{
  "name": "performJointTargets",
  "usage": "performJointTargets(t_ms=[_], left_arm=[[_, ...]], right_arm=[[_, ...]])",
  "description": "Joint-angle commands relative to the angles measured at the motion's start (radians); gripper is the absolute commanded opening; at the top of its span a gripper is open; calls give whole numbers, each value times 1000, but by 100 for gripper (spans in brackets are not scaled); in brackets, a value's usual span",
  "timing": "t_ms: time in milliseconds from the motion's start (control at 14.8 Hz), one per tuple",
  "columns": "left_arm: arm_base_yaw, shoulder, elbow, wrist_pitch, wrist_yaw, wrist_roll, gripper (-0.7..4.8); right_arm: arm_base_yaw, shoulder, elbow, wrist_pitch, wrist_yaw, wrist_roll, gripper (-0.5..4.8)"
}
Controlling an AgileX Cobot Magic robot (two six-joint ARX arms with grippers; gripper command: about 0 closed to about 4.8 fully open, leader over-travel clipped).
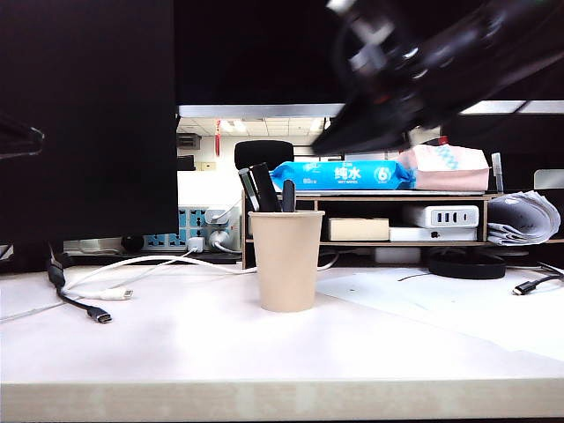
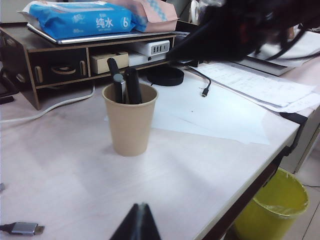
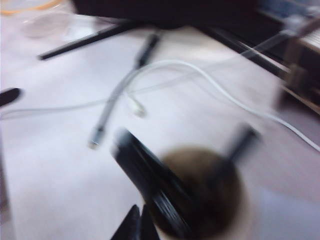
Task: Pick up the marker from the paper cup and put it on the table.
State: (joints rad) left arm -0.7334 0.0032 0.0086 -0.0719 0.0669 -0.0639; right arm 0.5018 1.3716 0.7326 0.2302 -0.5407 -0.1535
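Note:
The beige paper cup stands upright mid-table holding three dark pens. The marker, thick and black, leans left in it between a slimmer pen and a round-tipped one. My right gripper is a blurred dark shape above and right of the cup, shut and empty. In the right wrist view its tips sit beside the blurred cup and marker. My left gripper is shut and empty, well short of the cup and marker.
Black and white cables lie at the left. A wooden shelf behind the cup carries a blue wipes pack and tissue box. Paper sheets cover the right side. A yellow bin stands below the table edge.

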Motion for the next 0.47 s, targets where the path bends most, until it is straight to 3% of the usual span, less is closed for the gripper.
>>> performJointTargets(t_ms=[68, 135, 203, 271, 474], left_arm=[[0, 0, 0, 5, 0, 4, -6], [0, 0, 0, 6, 0, 4, -6], [0, 0, 0, 5, 0, 4, -6], [0, 0, 0, 6, 0, 3, -6], [0, 0, 0, 6, 0, 4, -6]], right_arm=[[20, 21, 44, 58, -19, -15, -5], [24, 21, 44, 59, -19, -31, -2], [40, 20, 44, 31, -26, -69, 98], [58, 20, 44, -8, -8, -122, 122], [104, 21, 44, -29, 53, -198, 122]])
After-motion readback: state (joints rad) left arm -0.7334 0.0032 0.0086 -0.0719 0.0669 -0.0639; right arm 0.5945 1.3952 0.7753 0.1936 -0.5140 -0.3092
